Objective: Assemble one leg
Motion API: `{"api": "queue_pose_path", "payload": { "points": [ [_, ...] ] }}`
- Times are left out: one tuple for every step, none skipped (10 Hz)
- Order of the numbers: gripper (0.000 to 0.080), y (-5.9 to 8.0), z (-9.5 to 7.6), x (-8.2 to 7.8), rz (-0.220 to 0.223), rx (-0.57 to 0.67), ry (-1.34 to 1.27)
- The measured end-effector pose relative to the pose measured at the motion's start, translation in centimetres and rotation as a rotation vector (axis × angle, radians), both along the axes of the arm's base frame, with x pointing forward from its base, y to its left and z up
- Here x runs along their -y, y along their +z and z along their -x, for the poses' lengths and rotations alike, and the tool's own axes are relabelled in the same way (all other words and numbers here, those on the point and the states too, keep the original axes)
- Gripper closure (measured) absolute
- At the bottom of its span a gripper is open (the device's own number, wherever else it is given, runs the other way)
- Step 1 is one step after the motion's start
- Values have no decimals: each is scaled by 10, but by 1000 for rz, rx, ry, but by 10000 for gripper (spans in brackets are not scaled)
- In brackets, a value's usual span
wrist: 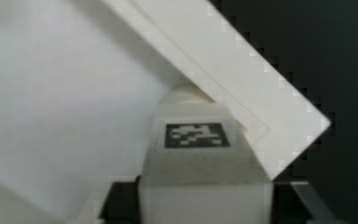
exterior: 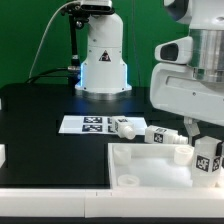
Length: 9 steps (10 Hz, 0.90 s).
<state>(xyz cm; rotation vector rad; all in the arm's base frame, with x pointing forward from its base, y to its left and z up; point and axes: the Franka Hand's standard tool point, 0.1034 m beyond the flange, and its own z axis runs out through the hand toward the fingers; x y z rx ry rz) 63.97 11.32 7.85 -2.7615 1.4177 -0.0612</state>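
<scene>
My gripper (exterior: 206, 150) is at the exterior view's right, shut on a leg (exterior: 209, 160), a chunky white post with a black-and-white tag. It holds the leg upright over the right part of the large white square panel (exterior: 140, 165). In the wrist view the leg (wrist: 197, 140) stands between my dark fingers (wrist: 137, 200), with my gripper (wrist: 197, 205) closed on its sides. Its far end meets the panel (wrist: 69, 100) near the panel's corner. I cannot tell whether the peg is seated. Two more legs (exterior: 126, 128) (exterior: 161, 135) lie behind the panel.
The marker board (exterior: 88, 124) lies on the black table behind the panel. The robot base (exterior: 102, 60) stands at the back. A small white part (exterior: 3, 155) shows at the exterior view's left edge. A round socket (exterior: 128, 181) sits at the panel's near corner.
</scene>
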Motion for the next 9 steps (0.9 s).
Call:
{"api": "queue_pose_path", "payload": {
  "points": [
    [512,-1,0,1,-17,0,-133],
    [512,-1,0,1,-48,-3,-329],
    [512,-1,0,2,-73,-2,-427],
    [512,-1,0,2,-82,-5,-511],
    [512,-1,-1,3,-91,-8,-559],
    [512,-1,-1,3,-94,-10,-599],
    [512,-1,-1,3,-93,-10,-589],
    [512,-2,1,3,-84,-12,-509],
    [331,-3,4,1,-64,-36,-321]
  ]
}}
